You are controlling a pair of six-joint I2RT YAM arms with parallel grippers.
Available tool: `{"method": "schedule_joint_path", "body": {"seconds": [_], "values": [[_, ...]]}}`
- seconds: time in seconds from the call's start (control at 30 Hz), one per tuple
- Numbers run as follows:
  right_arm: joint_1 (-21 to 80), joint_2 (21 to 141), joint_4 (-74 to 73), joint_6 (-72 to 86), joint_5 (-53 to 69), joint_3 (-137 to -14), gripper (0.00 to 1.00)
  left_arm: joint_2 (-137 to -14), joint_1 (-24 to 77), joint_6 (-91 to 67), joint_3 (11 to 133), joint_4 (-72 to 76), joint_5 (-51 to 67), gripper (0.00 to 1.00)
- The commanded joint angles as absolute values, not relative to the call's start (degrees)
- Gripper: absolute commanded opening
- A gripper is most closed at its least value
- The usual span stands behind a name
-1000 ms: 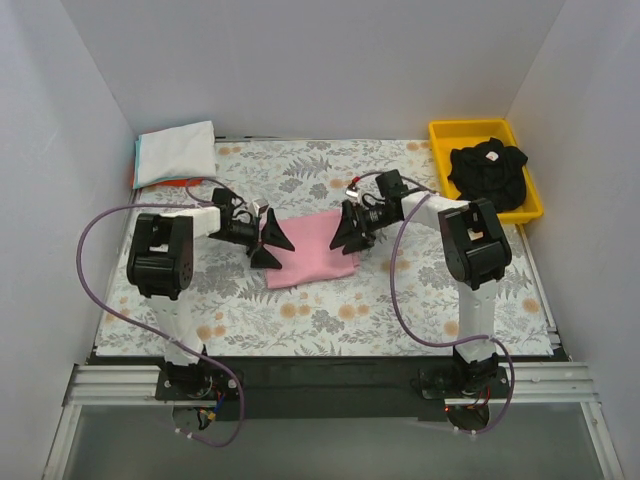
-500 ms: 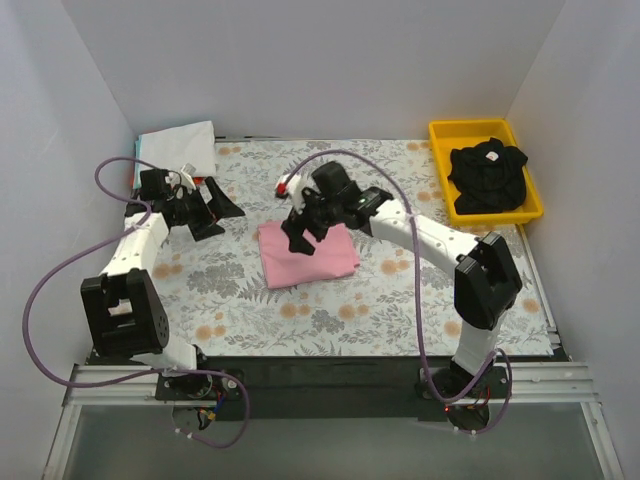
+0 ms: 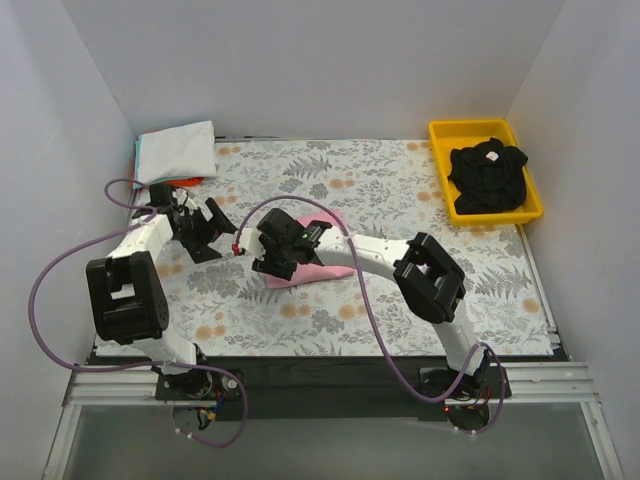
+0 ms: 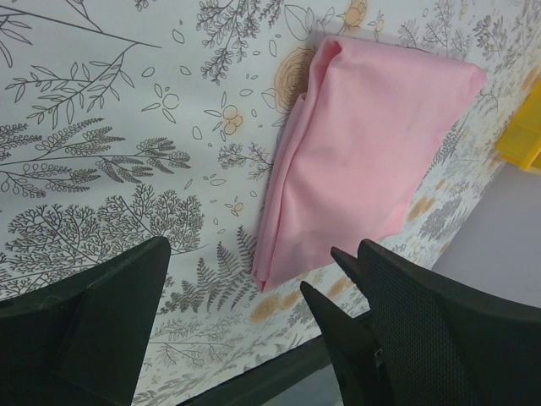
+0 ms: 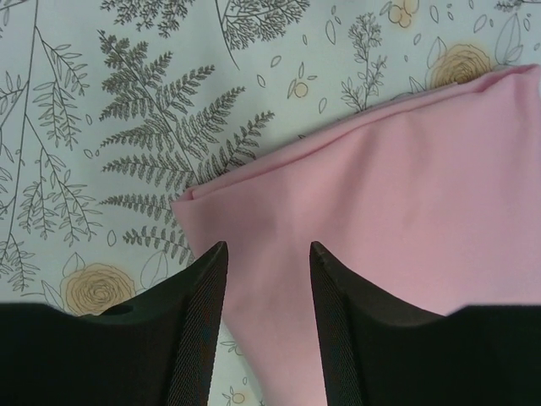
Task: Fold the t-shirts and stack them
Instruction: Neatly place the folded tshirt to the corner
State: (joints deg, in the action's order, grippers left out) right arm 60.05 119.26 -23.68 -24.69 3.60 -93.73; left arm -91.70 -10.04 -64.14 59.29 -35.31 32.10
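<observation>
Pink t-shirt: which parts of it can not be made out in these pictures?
Top external: the right arm covers the middle of the pink t-shirt.
Right wrist: the picture's right edge cuts it off; the right claw hides its near part.
Left wrist: the left claw hides a bit of its lower edge.

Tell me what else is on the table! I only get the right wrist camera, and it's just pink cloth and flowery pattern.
Observer: A yellow tray sits in the far right corner, with a black t-shirt bunched up inside it.
Operator: Where's the other arm?
Observer: The left gripper is open and holding nothing, off to the left of the pink t-shirt.
Operator: Are any shirts folded?
Observer: Yes, a folded white t-shirt lies in the far left corner.
</observation>
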Motion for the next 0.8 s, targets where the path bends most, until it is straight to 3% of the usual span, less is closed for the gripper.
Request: {"method": "schedule_joint_path", "body": {"seconds": [0.0, 0.6, 0.7, 0.77], "values": [[61.3, 120.1, -23.7, -24.3, 5.9, -98.0, 0.50, -92.1, -10.5, -65.7, 59.4, -34.6, 31.3, 0.93], [62.9, 125.5, -25.0, -22.6, 9.1, -96.1, 0.47, -92.2, -10.5, -67.2, 56.3, -33.2, 31.8, 0.93], [62.9, 126.4, -24.9, -22.8, 8.7, -95.6, 0.40, -92.3, -10.5, -67.5, 56.1, -33.0, 32.1, 0.93], [62.9, 126.8, -24.7, -23.1, 8.3, -95.5, 0.18, -92.1, -10.5, -67.6, 55.3, -32.6, 32.7, 0.93]]}}
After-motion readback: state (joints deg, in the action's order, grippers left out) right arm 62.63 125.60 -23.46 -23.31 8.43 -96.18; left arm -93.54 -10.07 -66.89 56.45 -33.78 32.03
